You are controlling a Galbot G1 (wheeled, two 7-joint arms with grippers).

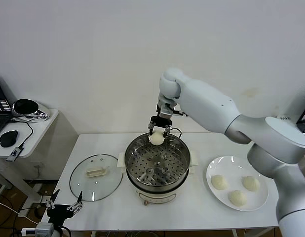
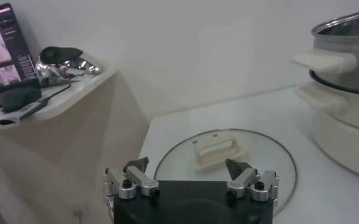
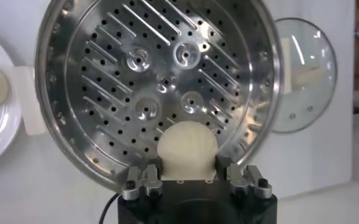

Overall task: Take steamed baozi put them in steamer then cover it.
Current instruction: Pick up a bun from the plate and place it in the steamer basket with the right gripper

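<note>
Right pincer [image 1: 158, 131] is clamped on one steamed baozi [image 1: 156, 138], holding it over the far rim of the steamer [image 1: 157, 165], whose perforated tray has nothing on it. Three more buns [image 1: 237, 188] sit on the white plate [image 1: 213, 169] at the steamer's right. The cover [image 1: 95, 177] lies flat on the bench [image 1: 202, 210] to its left, and the left pincer [image 2: 191, 180] hangs low off that corner, fingers apart.
</note>
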